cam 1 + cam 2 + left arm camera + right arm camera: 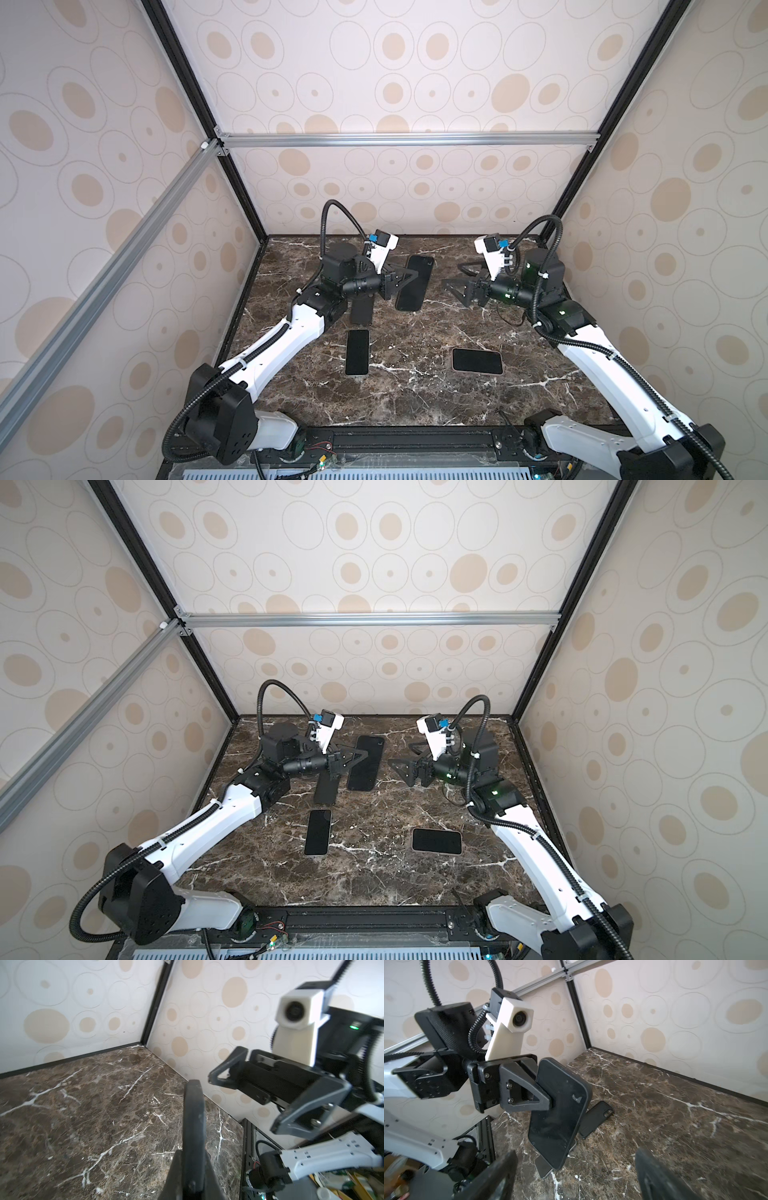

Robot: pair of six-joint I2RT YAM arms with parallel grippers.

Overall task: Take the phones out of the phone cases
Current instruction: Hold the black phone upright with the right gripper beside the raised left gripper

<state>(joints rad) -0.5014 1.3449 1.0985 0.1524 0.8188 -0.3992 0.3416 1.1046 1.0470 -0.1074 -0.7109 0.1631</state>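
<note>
Nearest you, two phones lie flat on the worktop, screens up and well apart: the left phone and the right phone. Further back, a small black case lies partly under your left arm. Beyond it, your left gripper is clamped on the edge of the large phone case, held above the worktop. You cannot tell whether a phone sits inside. Your right gripper hangs wide and empty just beside it.
</note>
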